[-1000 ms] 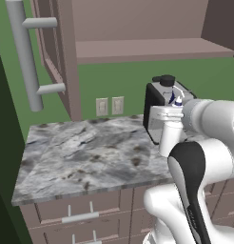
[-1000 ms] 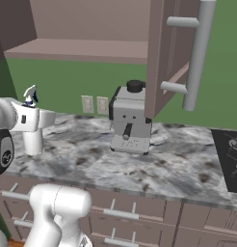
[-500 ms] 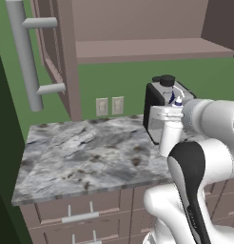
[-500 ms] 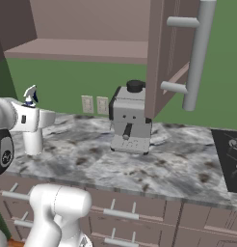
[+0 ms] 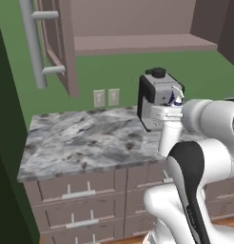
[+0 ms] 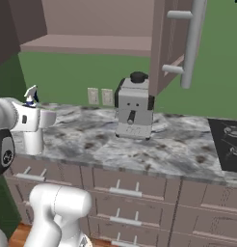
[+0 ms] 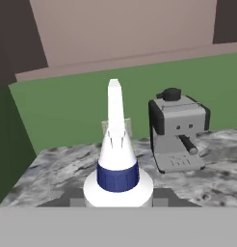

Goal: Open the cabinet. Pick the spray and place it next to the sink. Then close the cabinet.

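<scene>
Only the base shifted since a second ago: same arm pose, same bottle, same open doors. Well off to the left of the gripper (image 7: 118, 205), an open door of the cabinet (image 5: 56, 43) with its long grey bar handle (image 5: 34, 45), swung out over the bench (image 5: 85, 140). Below and left, a broad bare stretch of grey marbled stone, wall sockets (image 5: 105, 97) behind it. At the gripper itself, the spray (image 7: 117, 159), pinched high on its body between the two fingers, jaws drawn in close around it, nozzle pointing up and away from the hand, blue collar just above the grip. Held clear of the stone, above the bench and out of the cabinet shelf. Just to the right and beyond, the coffee machine (image 7: 179, 129), standing on the bench, near but apart from the bottle. Farther right, the second cabinet door (image 6: 164, 43) hanging open, and a black cooktop (image 6: 229, 140) at the far edge. Sink not made out from here.

Probably light and rigid, thin plastic, smooth and a bit slippery, top-heavy with the trigger head. Best held around the cylindrical body below the collar, as now; set down upright and gently to avoid tipping.
</scene>
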You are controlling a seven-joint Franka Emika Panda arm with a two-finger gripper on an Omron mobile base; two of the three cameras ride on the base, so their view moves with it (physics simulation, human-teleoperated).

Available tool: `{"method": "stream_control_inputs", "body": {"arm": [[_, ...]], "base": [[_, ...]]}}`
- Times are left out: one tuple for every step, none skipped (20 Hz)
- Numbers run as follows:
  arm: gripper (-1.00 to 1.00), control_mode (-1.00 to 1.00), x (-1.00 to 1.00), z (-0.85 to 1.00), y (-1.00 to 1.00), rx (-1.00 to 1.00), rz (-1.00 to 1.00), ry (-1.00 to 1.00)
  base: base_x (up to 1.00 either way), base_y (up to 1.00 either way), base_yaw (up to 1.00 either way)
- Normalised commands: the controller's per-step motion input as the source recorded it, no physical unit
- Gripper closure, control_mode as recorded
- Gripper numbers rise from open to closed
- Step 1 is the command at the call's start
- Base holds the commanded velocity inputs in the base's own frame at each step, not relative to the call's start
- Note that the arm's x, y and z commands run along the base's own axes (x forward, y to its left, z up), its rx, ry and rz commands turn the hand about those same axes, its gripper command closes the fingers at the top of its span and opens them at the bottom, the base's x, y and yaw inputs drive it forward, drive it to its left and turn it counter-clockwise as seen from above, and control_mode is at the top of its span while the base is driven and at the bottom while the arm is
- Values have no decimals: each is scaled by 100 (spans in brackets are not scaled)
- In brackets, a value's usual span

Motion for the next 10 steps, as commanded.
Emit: {"method": "stream_control_inputs", "body": {"arm": [[100,100,0,0,0,0,0,0],[100,100,0,0,0,0,0,0],[100,100,0,0,0,0,0,0],[100,100,0,0,0,0,0,0],[100,100,0,0,0,0,0,0],[100,100,0,0,0,0,0,0],[100,100,0,0,0,0,0,0],[100,100,0,0,0,0,0,0],[100,100,0,0,0,0,0,0],[100,100,0,0,0,0,0,0]], "base": [[-81,-6,0],[-79,-6,0],[-74,-3,0],[-63,-5,0],[-56,-5,-2],[-36,-6,-47],[-6,0,-82],[0,7,-99],[0,5,-100],[0,5,-100]]}}
